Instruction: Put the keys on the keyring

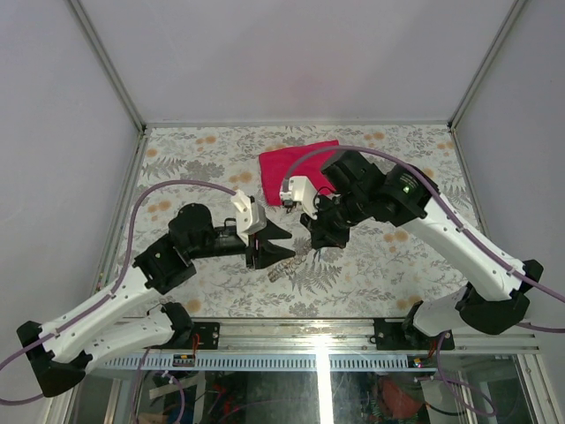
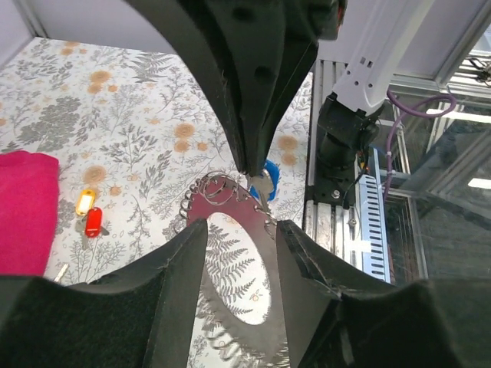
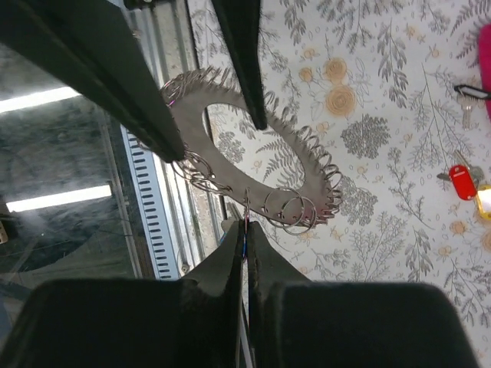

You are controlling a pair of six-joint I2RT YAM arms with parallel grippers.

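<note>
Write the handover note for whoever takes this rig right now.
Left gripper: jaws part open, close to the keyring.
Right gripper: jaws shut on the blue-tagged key, at the keyring's rim.
Red-tagged key and yellow-tagged key lie on the table near the pink cloth.
Done: no key visibly threaded.
To do: thread the held key, then the other two.

Flat silver keyring [image 3: 295,157], rimmed with small loops, hangs tilted, a blue-headed key [image 2: 266,178] at its edge.
</note>
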